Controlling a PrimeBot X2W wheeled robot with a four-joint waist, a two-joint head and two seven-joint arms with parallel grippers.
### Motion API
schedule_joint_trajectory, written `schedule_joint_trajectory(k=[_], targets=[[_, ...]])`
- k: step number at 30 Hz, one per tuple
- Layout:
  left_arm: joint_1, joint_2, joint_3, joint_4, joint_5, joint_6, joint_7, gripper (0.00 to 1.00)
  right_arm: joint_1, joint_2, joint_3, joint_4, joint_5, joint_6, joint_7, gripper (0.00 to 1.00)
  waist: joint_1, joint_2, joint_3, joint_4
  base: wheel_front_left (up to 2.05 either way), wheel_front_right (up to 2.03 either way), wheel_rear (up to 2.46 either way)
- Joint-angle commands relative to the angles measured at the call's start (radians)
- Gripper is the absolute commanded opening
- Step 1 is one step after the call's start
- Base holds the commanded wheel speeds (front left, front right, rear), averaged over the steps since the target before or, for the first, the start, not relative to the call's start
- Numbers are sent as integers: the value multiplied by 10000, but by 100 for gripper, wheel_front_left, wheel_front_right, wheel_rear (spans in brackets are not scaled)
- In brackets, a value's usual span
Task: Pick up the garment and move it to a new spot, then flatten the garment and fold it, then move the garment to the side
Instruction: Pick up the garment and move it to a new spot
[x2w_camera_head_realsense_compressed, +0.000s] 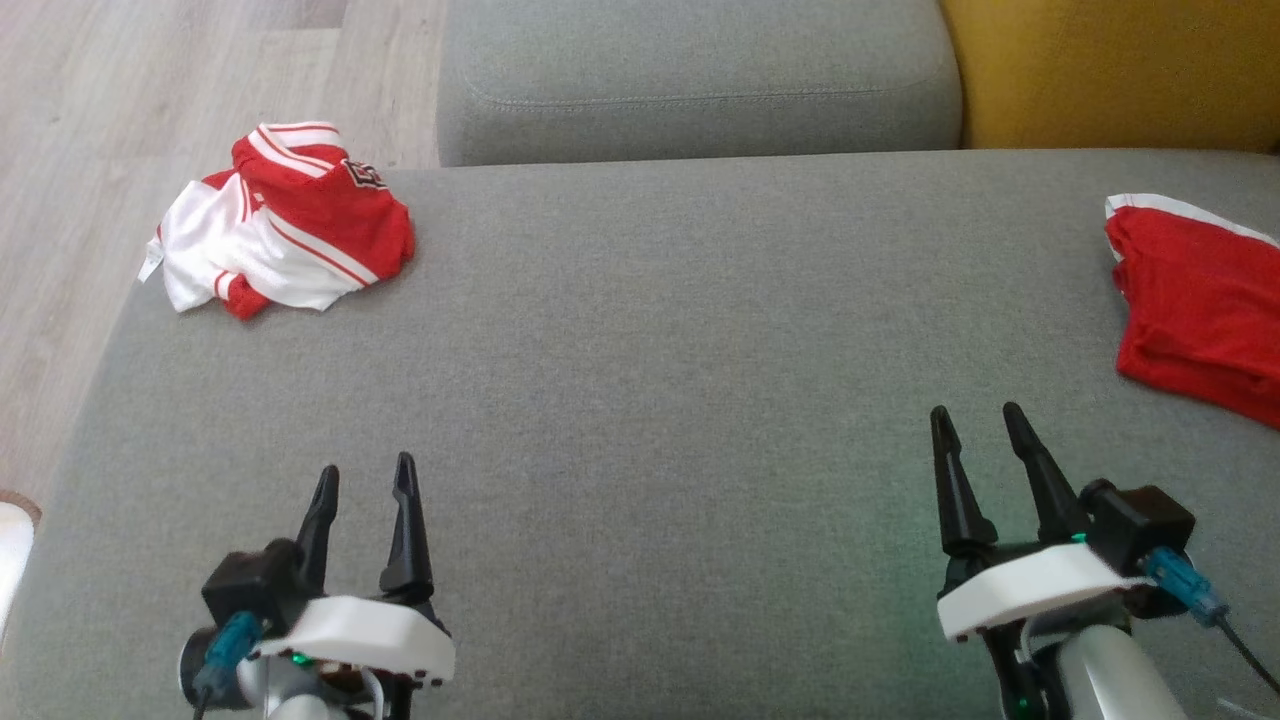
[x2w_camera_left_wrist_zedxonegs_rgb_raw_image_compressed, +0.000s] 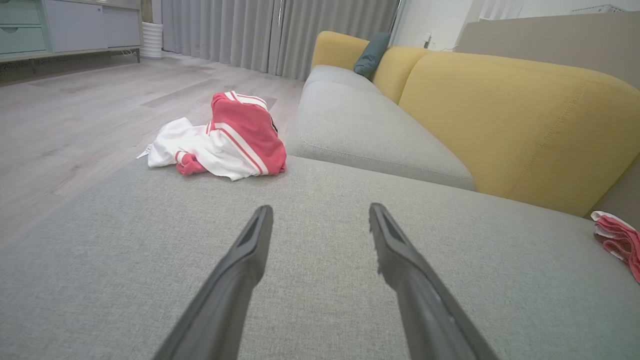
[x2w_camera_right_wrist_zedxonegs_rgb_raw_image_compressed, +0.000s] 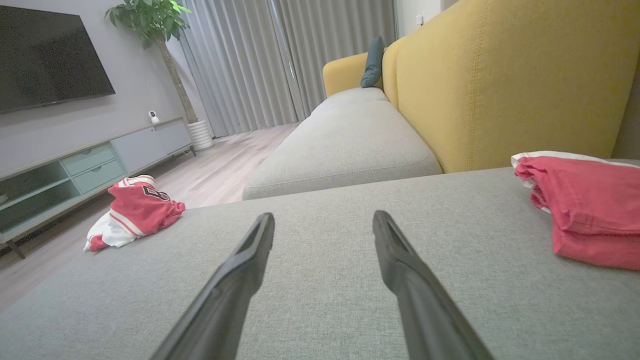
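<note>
A crumpled red and white garment (x2w_camera_head_realsense_compressed: 285, 222) lies in a heap at the far left corner of the grey cushion (x2w_camera_head_realsense_compressed: 640, 350); the same garment (x2w_camera_left_wrist_zedxonegs_rgb_raw_image_compressed: 225, 137) appears ahead of my left fingers and at the left of the right wrist view (x2w_camera_right_wrist_zedxonegs_rgb_raw_image_compressed: 135, 212). A folded red garment (x2w_camera_head_realsense_compressed: 1200, 300) with a white edge rests at the right side, also visible as a pink stack (x2w_camera_right_wrist_zedxonegs_rgb_raw_image_compressed: 582, 205). My left gripper (x2w_camera_head_realsense_compressed: 365, 480) hovers open over the near left of the cushion. My right gripper (x2w_camera_head_realsense_compressed: 980, 420) stands open at the near right, empty.
Another grey seat cushion (x2w_camera_head_realsense_compressed: 700, 80) adjoins the far edge, with a yellow backrest (x2w_camera_head_realsense_compressed: 1110, 70) to its right. Wooden floor (x2w_camera_head_realsense_compressed: 120, 110) lies beyond the left edge. A TV stand (x2w_camera_right_wrist_zedxonegs_rgb_raw_image_compressed: 65, 170) and potted plant (x2w_camera_right_wrist_zedxonegs_rgb_raw_image_compressed: 150, 20) stand across the room.
</note>
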Motion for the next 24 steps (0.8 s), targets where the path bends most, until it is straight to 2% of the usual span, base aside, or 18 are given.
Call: schedule_joint_trajectory(k=[1, 6, 10, 18, 24], targets=[[-273, 19, 228, -354, 0, 44, -122, 100, -101, 4, 259, -387, -76, 65, 13, 100, 1, 0, -5, 11, 0, 0, 0], [-277, 19, 173, -309, -16, 27, -122, 100, -10, 4, 312, -461, -89, 65, 83, 100, 1, 0, -44, 166, 0, 0, 0], [-299, 19, 113, -270, -7, 22, -122, 100, 69, 5, 340, -515, -100, 65, 86, 100, 1, 0, -110, 650, 0, 0, 0], [-266, 46, 220, -262, 190, -49, -122, 100, 248, 5, 469, -644, 60, 65, 32, 100, 1, 0, -316, 2788, 0, 0, 0], [-147, 143, 386, -367, 267, -55, -122, 100, 249, 5, 698, -686, 203, 65, -39, 100, 1, 0, -327, 4056, 0, 0, 0]])
